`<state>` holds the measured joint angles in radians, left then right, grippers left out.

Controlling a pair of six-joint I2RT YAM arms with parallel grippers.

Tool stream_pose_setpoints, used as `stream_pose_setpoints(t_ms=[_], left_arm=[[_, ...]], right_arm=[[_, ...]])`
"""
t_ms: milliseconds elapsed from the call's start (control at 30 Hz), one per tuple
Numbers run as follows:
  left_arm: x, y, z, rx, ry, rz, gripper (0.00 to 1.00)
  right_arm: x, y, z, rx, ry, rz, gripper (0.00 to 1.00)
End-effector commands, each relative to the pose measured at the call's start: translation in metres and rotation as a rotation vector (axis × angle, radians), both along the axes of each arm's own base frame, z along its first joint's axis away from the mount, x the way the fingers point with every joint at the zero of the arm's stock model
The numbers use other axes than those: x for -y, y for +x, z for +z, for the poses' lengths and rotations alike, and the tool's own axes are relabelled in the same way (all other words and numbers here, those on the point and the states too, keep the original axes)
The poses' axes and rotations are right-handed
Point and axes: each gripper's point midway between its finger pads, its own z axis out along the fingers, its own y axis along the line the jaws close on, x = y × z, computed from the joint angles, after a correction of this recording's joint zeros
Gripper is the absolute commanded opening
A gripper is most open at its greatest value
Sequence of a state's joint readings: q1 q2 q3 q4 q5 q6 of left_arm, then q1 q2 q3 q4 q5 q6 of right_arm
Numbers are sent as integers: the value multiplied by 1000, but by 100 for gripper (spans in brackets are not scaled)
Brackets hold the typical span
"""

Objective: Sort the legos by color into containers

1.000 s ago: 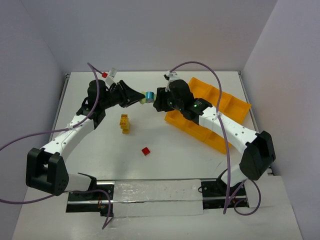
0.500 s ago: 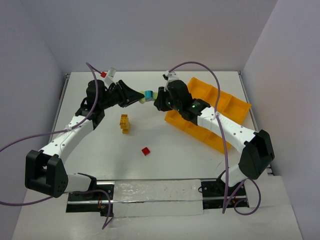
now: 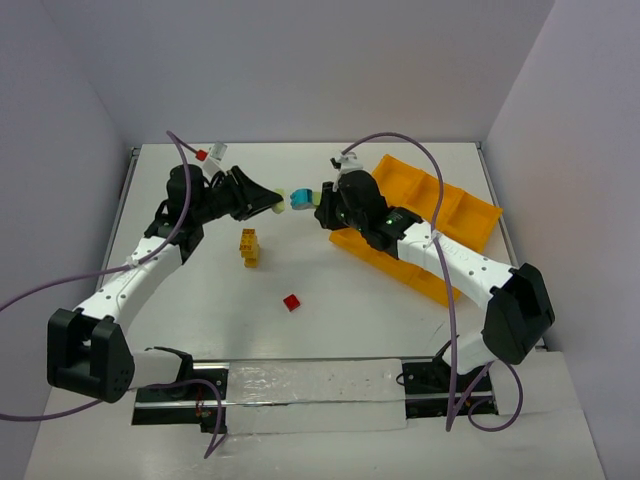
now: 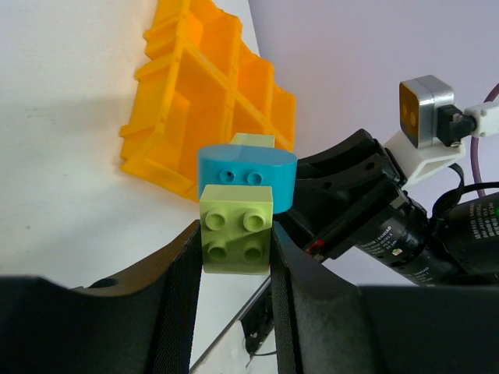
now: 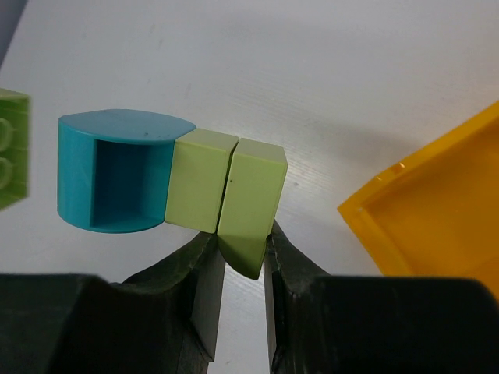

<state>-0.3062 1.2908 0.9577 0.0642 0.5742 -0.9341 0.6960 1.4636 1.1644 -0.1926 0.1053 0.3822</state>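
Left hand (image 4: pixel 234 248) — grips studded green brick (image 4: pixel 236 228) | right hand (image 5: pixel 240 243) — grips smooth green blocks (image 5: pixel 234 191); rounded teal brick (image 5: pixel 117 167) attached

Right gripper (image 5: pixel 239 248) is clamping the light green plastic bricks (image 5: pixel 226 191); left gripper (image 4: pixel 234 251) is pulling its studded green brick (image 4: pixel 236 230) away.

One tray (image 3: pixel 468 210), four lego clusters (image 3: pixel 249 247)

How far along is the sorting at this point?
Nothing sorted yet: no brick shows in the tray. In hand: left gripper pinches a green brick, right gripper a teal-and-green stack. Yellow stack and red brick lie unsorted on the table.
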Motion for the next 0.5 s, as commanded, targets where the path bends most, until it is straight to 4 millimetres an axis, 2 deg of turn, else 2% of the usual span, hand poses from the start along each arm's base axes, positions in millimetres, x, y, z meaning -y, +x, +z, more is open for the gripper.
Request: stream_pose_setpoints(t_ms=[0, 300, 400, 467], left_arm=[[-7, -4, 16, 54, 6, -10, 0], [-14, 0, 8, 32, 5, 14, 0], [-20, 2, 1, -4, 42, 47, 0], [-28, 8, 3, 3, 79, 100, 0]], right_arm=[[13, 8, 20, 79, 8, -54, 0], [23, 10, 2, 59, -54, -91, 0], [29, 10, -2, 54, -78, -103, 0], [27, 9, -4, 49, -83, -91, 0]])
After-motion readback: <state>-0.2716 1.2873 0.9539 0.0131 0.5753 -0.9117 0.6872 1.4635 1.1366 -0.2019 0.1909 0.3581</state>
